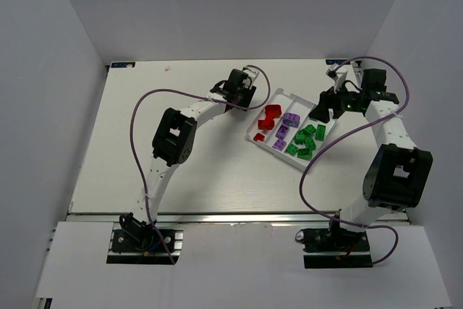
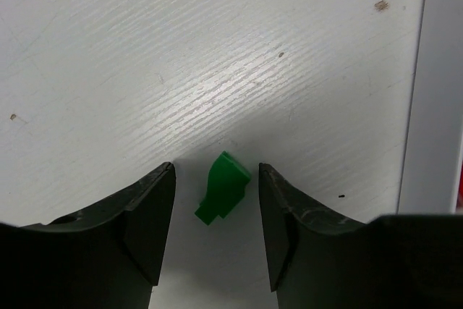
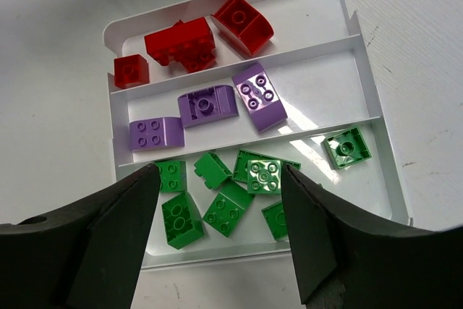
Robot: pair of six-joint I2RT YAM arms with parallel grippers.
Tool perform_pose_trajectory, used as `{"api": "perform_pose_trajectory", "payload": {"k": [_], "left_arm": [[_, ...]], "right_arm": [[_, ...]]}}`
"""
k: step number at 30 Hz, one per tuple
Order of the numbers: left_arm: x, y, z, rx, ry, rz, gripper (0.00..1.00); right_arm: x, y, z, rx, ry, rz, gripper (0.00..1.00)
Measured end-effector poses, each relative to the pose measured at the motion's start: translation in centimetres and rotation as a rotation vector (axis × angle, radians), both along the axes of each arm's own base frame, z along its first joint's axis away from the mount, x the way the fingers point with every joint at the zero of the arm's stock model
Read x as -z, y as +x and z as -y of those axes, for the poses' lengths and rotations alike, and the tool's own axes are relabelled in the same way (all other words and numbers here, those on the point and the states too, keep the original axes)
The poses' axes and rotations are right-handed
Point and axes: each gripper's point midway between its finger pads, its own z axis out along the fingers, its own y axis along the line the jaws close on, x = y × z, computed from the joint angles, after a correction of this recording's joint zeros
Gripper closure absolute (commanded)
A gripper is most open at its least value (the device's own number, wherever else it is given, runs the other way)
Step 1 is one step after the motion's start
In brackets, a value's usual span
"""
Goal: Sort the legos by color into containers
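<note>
The tray (image 3: 311,16) has three long compartments. One outer lane holds four red bricks (image 3: 181,43): a small square one, two that overlap and a rounded one. The middle lane holds three purple bricks (image 3: 207,104), two of them rounded. The other outer lane holds the green bricks (image 3: 228,209), at least seven. Some overlap, and two are partly hidden behind the dark fingers (image 3: 116,236) of the right jaws, so the exact count is unclear. One green brick (image 3: 346,147) sits apart from the rest, at the far end of that lane.

A further loose green brick (image 2: 223,197) lies on the bare table (image 2: 217,48) outside the tray. It is between the left jaws, which stand apart and are not clamped on it. It is closer to the finger (image 2: 289,229) on the right of that view.

The right jaws are also apart and hold nothing. They hang over the green lane.

From above, the tray (image 1: 281,97) lies at an angle on the table (image 1: 145,92), right of centre. The left arm (image 1: 173,139) reaches just beside its red side, and the right arm (image 1: 394,171) reaches its green side. A purple cable (image 1: 137,121) loops along each arm, and white walls (image 1: 43,70) enclose the table.
</note>
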Motion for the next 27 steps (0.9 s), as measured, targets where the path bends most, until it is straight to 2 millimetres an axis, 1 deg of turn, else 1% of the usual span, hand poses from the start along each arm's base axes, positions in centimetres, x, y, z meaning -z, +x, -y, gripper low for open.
{"api": "perform_pose_trajectory", "payload": {"k": [2,3,4,6,10,11,14,16,19,21,23,25,27], "left_arm": [[0.1,0.1,0.0,-0.002,0.0,0.001,0.44],[0.0,0.1,0.0,-0.002,0.0,0.002,0.47],[0.1,0.1,0.0,-0.002,0.0,0.001,0.53],[0.1,0.1,0.0,-0.003,0.0,0.001,0.56],[0.0,0.1,0.0,-0.003,-0.001,0.001,0.71],[0.1,0.1,0.0,-0.003,-0.001,0.002,0.79],[0.1,0.1,0.0,-0.008,-0.007,0.009,0.91],[0.0,0.1,-0.1,-0.019,-0.016,0.018,0.95],[-0.1,-0.8,-0.8,-0.038,-0.02,0.013,0.98],[-0.4,-1.8,-1.4,-0.044,-0.028,0.0,1.0],[-1.8,-3.0,-1.5,-0.042,-0.057,-0.01,1.0],[-4.3,-3.8,-1.2,-0.031,-0.111,0.006,1.0],[-7.6,-5.2,-0.5,-0.004,-0.186,0.027,1.0]], "right_arm": [[-0.1,0.0,0.1,0.003,0.006,0.002,0.28],[-0.2,0.0,0.2,0.004,0.009,0.002,0.29],[-0.2,0.0,0.2,0.006,0.011,0.001,0.28],[-0.2,0.0,0.3,0.009,0.015,-0.001,0.29],[0.1,-0.2,0.3,0.014,0.027,-0.016,0.29],[0.2,-0.3,0.3,0.017,0.03,-0.023,0.28],[0.2,-0.4,0.3,0.02,0.032,-0.026,0.24],[-0.1,-0.4,0.3,0.02,0.029,-0.018,0.19],[-0.8,-0.6,0.3,0.023,0.02,0.015,0.1],[-1.6,-0.9,0.4,0.028,0.009,0.048,0.11],[-2.6,-1.0,0.5,0.036,0.0,0.088,0.11],[-3.4,-1.0,0.5,0.051,-0.004,0.122,0.1],[-4.0,-1.1,0.7,0.077,-0.006,0.158,0.11]]}}
